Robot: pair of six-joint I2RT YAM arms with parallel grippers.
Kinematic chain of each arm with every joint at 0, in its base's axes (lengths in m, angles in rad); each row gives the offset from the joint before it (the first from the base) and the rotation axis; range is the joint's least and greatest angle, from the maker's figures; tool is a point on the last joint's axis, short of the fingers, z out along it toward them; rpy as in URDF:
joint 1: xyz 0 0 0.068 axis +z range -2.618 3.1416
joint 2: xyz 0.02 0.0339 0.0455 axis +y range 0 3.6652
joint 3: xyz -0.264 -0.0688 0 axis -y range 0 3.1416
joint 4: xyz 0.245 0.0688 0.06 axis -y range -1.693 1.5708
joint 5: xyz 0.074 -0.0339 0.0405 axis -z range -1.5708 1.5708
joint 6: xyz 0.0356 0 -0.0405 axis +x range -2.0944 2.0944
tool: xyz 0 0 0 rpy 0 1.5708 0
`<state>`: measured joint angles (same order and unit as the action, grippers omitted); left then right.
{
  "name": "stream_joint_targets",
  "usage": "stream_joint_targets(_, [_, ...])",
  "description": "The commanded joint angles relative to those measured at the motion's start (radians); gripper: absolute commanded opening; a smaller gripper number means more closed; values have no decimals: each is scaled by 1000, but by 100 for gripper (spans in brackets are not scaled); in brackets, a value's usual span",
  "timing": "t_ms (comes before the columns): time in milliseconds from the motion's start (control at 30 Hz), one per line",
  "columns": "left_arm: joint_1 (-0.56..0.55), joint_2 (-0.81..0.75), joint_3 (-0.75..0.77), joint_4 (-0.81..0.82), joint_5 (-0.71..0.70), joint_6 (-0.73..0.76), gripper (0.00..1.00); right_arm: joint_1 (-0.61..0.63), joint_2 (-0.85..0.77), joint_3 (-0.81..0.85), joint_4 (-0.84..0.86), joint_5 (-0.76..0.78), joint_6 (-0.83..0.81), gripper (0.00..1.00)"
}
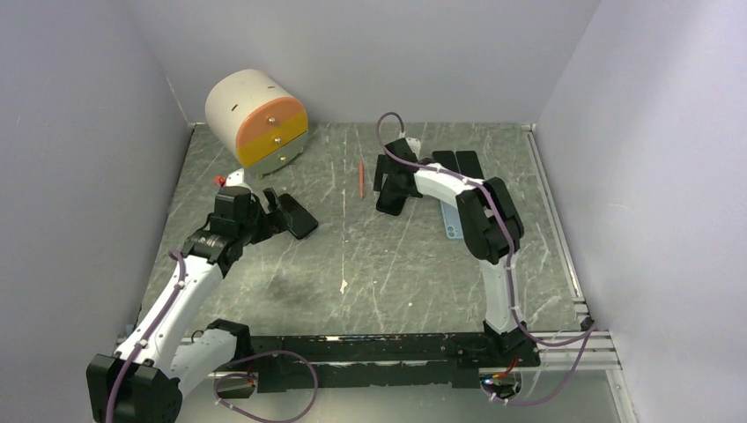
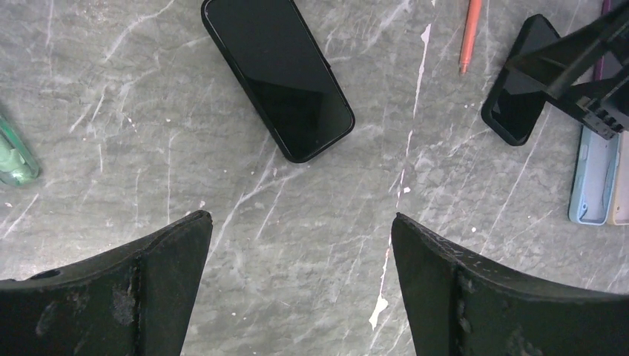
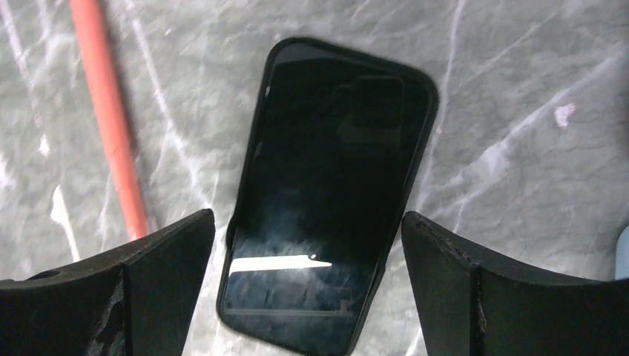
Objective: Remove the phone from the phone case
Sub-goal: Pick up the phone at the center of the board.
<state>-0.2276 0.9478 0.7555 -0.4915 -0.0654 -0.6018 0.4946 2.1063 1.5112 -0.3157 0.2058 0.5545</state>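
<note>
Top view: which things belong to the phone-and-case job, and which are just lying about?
Job: cased black phone under the open right gripper; second black phone ahead of the open left gripper.
Lying about: red pencil, pale blue case, round drawer unit.

No legible text, labels, brands or numbers on anything visible.

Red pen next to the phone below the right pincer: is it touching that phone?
Apart. The right wrist view shows a strip of bare table between the red pen and the phone all along its left edge.
</note>
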Motion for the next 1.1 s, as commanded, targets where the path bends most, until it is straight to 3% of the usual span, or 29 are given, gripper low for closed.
stream_joint_targets(0, [4, -36, -15, 17, -19, 14, 95, 5, 65, 134, -68, 153, 75, 99])
stream_joint_targets(233, [-3, -58, -26, 36, -31, 5, 95, 27, 160, 230, -189, 225, 59, 99])
stream_joint_targets(533, [-19, -62, -27, 44, -6, -2, 95, 71, 79, 78, -191, 152, -61, 87])
stream_joint_targets(700, [-22, -48, -18, 38, 42, -30, 95, 95, -25, -76, -157, 75, -112, 75])
stream_joint_targets(900, [-22, 1, 16, 54, 130, -72, 95, 119, -182, -266, -47, -34, -167, 47])
stream_joint_targets(1067, [-22, 66, 53, 73, 223, -100, 95, 167, -303, -387, 61, -119, -201, 34])
